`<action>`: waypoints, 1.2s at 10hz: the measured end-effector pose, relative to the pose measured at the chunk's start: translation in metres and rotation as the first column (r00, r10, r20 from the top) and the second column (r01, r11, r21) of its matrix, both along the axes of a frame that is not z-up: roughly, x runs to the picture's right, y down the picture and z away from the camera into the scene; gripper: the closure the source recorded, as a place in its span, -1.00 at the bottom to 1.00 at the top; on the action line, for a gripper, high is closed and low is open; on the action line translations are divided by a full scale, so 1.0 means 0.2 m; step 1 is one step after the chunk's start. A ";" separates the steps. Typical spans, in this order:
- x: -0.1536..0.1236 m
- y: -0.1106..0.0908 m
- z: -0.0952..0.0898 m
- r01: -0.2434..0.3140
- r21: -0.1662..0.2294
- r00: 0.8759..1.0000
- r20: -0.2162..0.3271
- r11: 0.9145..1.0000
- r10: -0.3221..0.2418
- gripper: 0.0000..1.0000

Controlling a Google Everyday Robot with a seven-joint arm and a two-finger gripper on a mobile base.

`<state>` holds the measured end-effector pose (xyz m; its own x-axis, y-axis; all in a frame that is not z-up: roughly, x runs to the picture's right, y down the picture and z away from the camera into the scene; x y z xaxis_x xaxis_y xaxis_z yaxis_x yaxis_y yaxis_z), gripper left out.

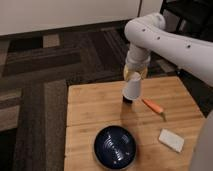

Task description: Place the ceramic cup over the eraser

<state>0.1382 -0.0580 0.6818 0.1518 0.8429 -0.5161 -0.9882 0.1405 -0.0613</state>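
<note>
1. Carpeted floor (40,75) in dark and light patches surrounds a wooden surface (95,107) that carries all the working items.
2. The ceramic cup (133,88) is held inverted, mouth down, over the back-centre of the surface. It tapers upward into the pincer (135,75).
3. The eraser (128,100) shows only as a dark sliver below the cup's rim, standing on the wood. The cup appears to sit partly over it already; the rim has not yet reached the surface.
4. The pincer is closed on the upper, narrow end of the ceramic cup, and hangs from the white arm (165,37) that reaches in from the right.
5. Risk, misalignment: if the rim lands on the eraser's top edge instead of clearing it, the cup would probably rest tilted or tip over on release.
6. Risk, displacement: sideways drift during descent could push the eraser over or slide it out from under the cup.
7. Risk, early release: letting go before the rim is seated flat may let the cup topple or roll.
8. An orange stick (153,106) lies just to the right of the cup, apart from it.
9. A dark blue bowl (115,146) stands near the front edge; no contents are visible inside it.
10. A white pad (171,140) lies at the front right, well apart from the cup.
</note>
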 end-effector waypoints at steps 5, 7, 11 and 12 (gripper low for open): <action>0.03 0.08 0.12 -0.003 -0.016 1.000 0.020 1.000 0.003 1.00; 0.05 0.11 0.16 0.001 -0.028 1.000 0.026 1.000 0.000 1.00; 0.02 0.12 0.28 0.059 -0.053 0.997 0.062 0.997 -0.056 1.00; 0.01 0.12 0.31 0.075 -0.054 0.995 0.071 0.996 -0.071 1.00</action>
<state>0.1408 -0.0338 0.7438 0.2486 0.7978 -0.5492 -0.9686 0.2064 -0.1386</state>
